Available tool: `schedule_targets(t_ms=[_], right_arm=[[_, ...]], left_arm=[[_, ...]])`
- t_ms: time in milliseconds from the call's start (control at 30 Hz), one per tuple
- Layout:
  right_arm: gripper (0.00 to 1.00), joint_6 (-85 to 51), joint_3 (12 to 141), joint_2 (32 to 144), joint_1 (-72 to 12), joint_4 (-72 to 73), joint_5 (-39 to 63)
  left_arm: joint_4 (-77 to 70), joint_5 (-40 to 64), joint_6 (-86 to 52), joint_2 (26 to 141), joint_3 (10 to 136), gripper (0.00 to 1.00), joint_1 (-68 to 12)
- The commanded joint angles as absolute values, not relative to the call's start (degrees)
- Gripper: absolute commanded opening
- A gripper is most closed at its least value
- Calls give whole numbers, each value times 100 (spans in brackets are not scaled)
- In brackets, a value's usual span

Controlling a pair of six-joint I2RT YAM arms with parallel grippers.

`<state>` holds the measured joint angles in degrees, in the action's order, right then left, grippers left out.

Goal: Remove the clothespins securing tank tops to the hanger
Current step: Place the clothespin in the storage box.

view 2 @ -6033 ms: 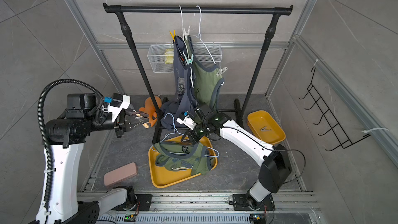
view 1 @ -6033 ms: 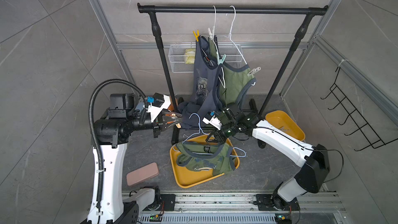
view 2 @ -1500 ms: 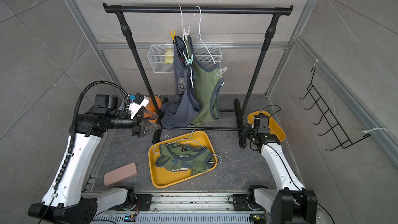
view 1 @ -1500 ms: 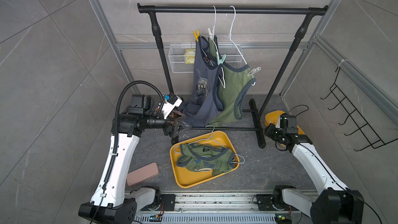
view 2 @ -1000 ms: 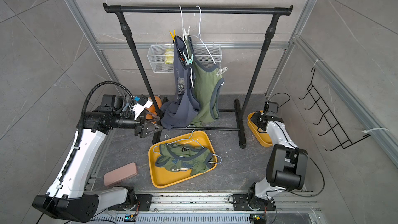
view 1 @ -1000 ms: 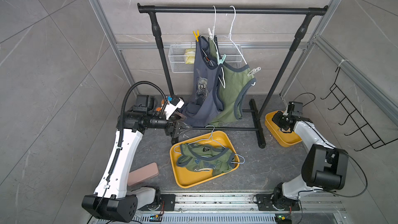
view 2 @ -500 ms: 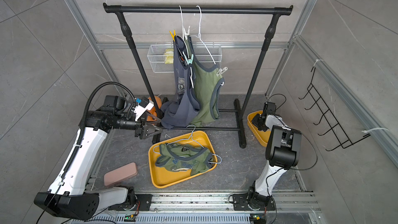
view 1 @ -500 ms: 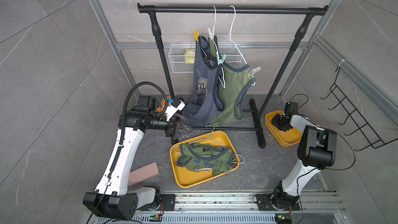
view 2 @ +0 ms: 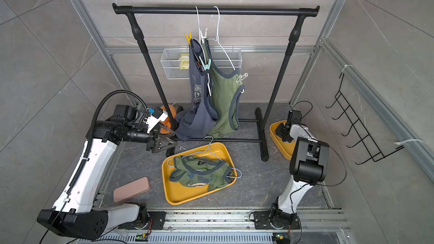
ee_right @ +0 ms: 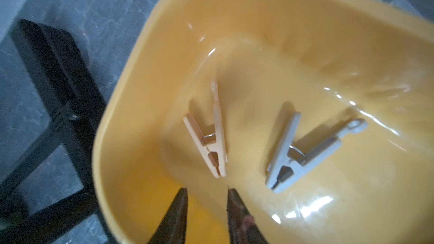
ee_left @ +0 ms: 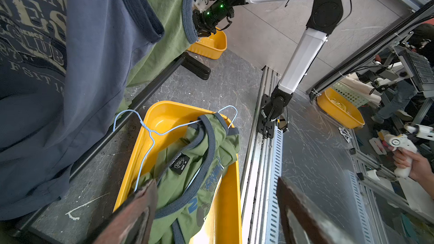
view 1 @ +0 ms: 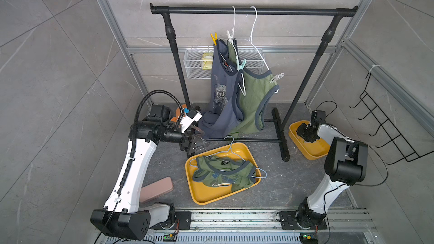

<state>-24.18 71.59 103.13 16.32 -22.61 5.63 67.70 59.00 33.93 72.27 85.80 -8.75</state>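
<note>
A slate blue tank top [view 1: 220,104] and an olive tank top [view 1: 254,99] hang on white wire hangers [view 1: 252,34]. They are pinned by a yellow clothespin [view 1: 213,37], a mint one [view 1: 241,65] and two white ones [view 1: 229,34] [view 1: 277,77]. Another olive tank top [view 1: 223,172] lies in the large yellow tray [view 1: 211,195] on a pale blue hanger [ee_left: 150,134]. My right gripper [ee_right: 207,190] hangs open and empty over the small yellow bin [ee_right: 112,113]. An orange-tan clothespin [ee_right: 211,142] and a white clothespin [ee_right: 303,153] lie loose in that bin. My left gripper [ee_left: 216,181] stands wide open and empty beside the tray.
The black rack's foot bars [view 1: 279,134] cross the floor between tray and bin. A wire basket [view 1: 199,63] hangs on the back wall, and a black hook rack [view 1: 387,132] on the right wall. A pinkish block [view 1: 156,188] lies by my left arm's base. An orange object [view 2: 168,111] sits behind my left wrist.
My right arm swung from the large tray to the small bin, and its elbow then folded in. Its jaws are now closing. My left arm has come down and opened its jaws.
</note>
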Motion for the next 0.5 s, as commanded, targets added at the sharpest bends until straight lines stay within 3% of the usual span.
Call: schedule_targets(t_ms=[0,67,200,300,467], right_arm=[[26,-2557,6877,8993,1595,-2284,726],[22,-2530,6544,8213,1490,-2281,985],[24,-2202,6001,6758,644,-2664,1774],[27,-1954,5640,5978,-671,-3031,1740],[30,-1922,4757,5138,-3127,-2936,682]], left_arm=[[6864,6001,3498,7254,8900,82,-894],[6931,5955,3522,7266,8980,82,-889],[7173,5754,3796,7164,9058,82,-895],[7446,5612,4083,7050,9044,82,-888],[7603,5573,4271,6693,8742,82,-890]])
